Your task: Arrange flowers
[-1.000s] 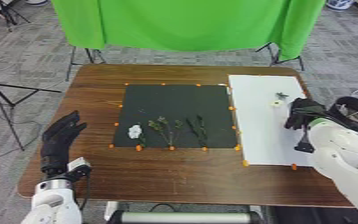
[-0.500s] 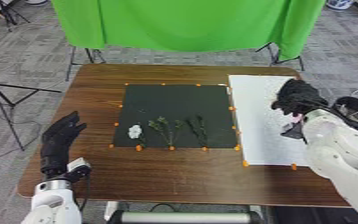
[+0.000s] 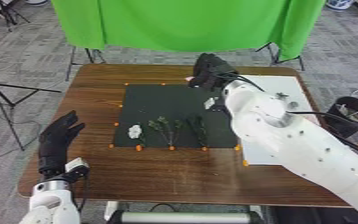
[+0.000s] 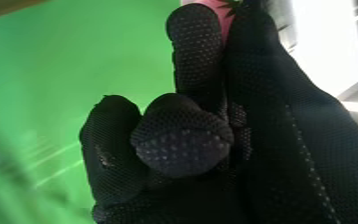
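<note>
Brown wooden table [image 3: 158, 175], work area as I see it from my station. A dark rectangular mat [image 3: 162, 102] lies beside a long white sheet [image 3: 266, 83], orange markers along their edges. On the mat's near part lie, from left to right, a white ruffled flower [image 3: 135, 131], thin leafy green sprigs [image 3: 164, 127] and a dark green sprig [image 3: 202, 131]. On the sheet are a small grey-green piece [image 3: 281, 95] and, close to it, a small pale one [image 3: 293, 105]. A black round bin [image 3: 338, 106] stands off the table's right side; a green cloth [image 3: 189, 25] hangs beyond the far edge. My white right arm [image 3: 291, 132] crosses the sheet and hides much of it, with part of the mat's right edge.

My right hand [image 3: 213, 74] is at the mat's far right corner, fingers clamped on a pink flower [image 4: 218, 9]. The flower, largely hidden by the glove, shows a smooth pink portion and a pointed green leaf; its far end is probably a bloom. My left hand [image 3: 62, 137] hovers at the table's left side, fingers extended and loose.
</note>
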### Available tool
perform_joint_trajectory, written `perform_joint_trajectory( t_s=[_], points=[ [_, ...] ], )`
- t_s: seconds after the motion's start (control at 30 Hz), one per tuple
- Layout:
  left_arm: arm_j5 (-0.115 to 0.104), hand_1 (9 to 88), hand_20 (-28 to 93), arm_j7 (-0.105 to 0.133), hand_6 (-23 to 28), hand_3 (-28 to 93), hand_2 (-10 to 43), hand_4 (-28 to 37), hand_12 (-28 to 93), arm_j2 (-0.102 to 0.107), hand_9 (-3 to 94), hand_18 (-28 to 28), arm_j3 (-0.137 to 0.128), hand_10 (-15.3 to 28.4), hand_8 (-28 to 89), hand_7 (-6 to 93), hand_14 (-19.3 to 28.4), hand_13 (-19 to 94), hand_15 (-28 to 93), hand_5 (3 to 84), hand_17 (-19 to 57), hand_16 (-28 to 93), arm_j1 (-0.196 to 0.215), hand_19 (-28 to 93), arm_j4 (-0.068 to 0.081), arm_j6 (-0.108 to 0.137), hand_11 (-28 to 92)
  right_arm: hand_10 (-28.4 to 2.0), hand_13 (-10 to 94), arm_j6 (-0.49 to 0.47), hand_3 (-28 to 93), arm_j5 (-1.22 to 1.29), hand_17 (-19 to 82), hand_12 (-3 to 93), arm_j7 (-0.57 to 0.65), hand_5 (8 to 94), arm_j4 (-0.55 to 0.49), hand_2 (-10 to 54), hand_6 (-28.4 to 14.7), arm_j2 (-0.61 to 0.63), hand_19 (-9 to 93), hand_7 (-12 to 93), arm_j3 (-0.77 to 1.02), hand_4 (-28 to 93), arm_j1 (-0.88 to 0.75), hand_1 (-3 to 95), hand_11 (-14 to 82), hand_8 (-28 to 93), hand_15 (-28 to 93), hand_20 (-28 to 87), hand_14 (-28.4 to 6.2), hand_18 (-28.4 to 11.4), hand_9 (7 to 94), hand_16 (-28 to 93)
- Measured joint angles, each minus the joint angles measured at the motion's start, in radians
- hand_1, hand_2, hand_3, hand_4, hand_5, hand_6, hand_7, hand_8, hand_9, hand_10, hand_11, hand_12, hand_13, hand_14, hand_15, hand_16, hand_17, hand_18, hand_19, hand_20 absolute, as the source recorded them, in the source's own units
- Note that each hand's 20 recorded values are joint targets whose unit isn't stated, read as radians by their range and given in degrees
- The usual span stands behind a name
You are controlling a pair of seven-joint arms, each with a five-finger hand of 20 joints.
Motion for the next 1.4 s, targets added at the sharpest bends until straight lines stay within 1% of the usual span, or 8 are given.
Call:
perform_joint_trajectory(
  t_s=[0.13,0.23,0.43,0.5,0.6,0.7,1.07,1.4],
  points=[
    [-0.012,26.0,23,0.012,1.7,71,6.3,-21.9,12,0.007,40.6,14.2,0.013,12.7,-10,19.1,16.8,39,30,49.6,9.6,1,-0.01,21,0.003,0.0,20,-8.4,94,-0.049,62,-0.002,67,38.6,-0.027,79.4,0.097,-9.5,-1.3,-0.141,93,25,-0.089,-20,0.081,62.1,8.4,12,61,54,-0.5,-12.0,93.5,28],
    [-0.013,27.4,23,0.016,2.2,69,7.1,-21.4,11,0.009,40.2,14.3,0.025,12.8,-10,18.5,16.9,39,31,47.7,9.4,1,-0.026,21,0.01,0.001,19,-8.5,94,-0.057,62,-0.002,67,36.5,-0.026,79.5,0.149,-9.5,-0.7,-0.234,93,24,-0.133,-20,0.103,61.9,8.1,12,62,54,-0.6,-12.2,93.4,28],
    [-0.031,28.9,24,0.025,4.1,67,7.4,-18.5,10,0.009,37.2,14.6,0.05,13.0,-10,16.0,16.7,38,30,44.1,9.5,0,-0.064,22,0.027,0.0,19,-7.6,94,-0.048,61,-0.002,67,33.5,-0.011,79.1,0.229,-9.5,1.4,-0.37,93,23,-0.192,-20,0.085,61.5,5.8,13,63,55,-0.9,-12.6,93.2,27],
    [-0.032,29.2,24,0.028,4.3,67,6.9,-17.1,9,0.009,36.8,14.6,0.06,13.1,-10,15.5,16.6,38,30,44.0,9.6,0,-0.077,22,0.035,-0.001,19,-7.6,94,-0.044,60,-0.006,67,32.9,-0.008,79.2,0.247,-9.5,1.6,-0.397,93,23,-0.199,-20,0.067,61.6,5.3,13,63,55,-0.9,-12.7,93.1,26],
    [-0.031,29.5,23,0.028,4.4,67,5.3,-15.8,9,0.009,36.6,14.5,0.074,12.7,-10,15.2,16.5,38,30,44.6,9.6,0,-0.097,22,0.046,-0.002,19,-7.6,94,-0.037,59,-0.025,67,32.3,-0.003,79.3,0.258,-9.5,1.8,-0.411,93,22,-0.221,-20,0.049,61.6,4.7,13,63,55,-0.9,-12.8,93.0,26],
    [-0.029,29.4,23,0.028,3.7,70,3.1,-16.4,10,0.009,38.3,14.2,0.083,12.8,-9,16.5,16.8,38,31,47.3,9.7,0,-0.111,21,0.05,-0.003,20,-8.2,94,-0.022,59,-0.044,68,31.9,0.001,79.5,0.268,-9.5,1.4,-0.411,93,22,-0.241,-21,0.041,62.4,4.5,12,63,55,-0.8,-12.6,93.0,26],
    [-0.029,30.1,23,0.028,3.2,69,3.1,-15.3,10,0.009,37.3,14.3,0.085,12.1,-10,17.6,15.6,38,30,45.3,9.6,0,-0.114,21,0.05,-0.004,20,-7.9,94,0.045,61,-0.074,68,31.8,0.012,79.1,0.316,-9.5,1.2,-0.407,93,23,-0.254,-21,0.044,60.9,4.5,12,64,56,-0.6,-12.7,92.8,26],
    [-0.024,30.8,23,0.026,3.9,67,3.2,-13.1,8,0.006,34.0,13.8,0.089,11.4,-10,15.9,13.7,36,28,42.1,10.0,0,-0.115,20,0.05,-0.014,20,-7.9,94,0.043,59,-0.075,67,27.3,0.018,78.3,0.339,-9.5,3.2,-0.402,93,22,-0.253,-20,0.051,59.4,2.4,10,60,52,-1.0,-12.3,89.0,26]
  ],
)
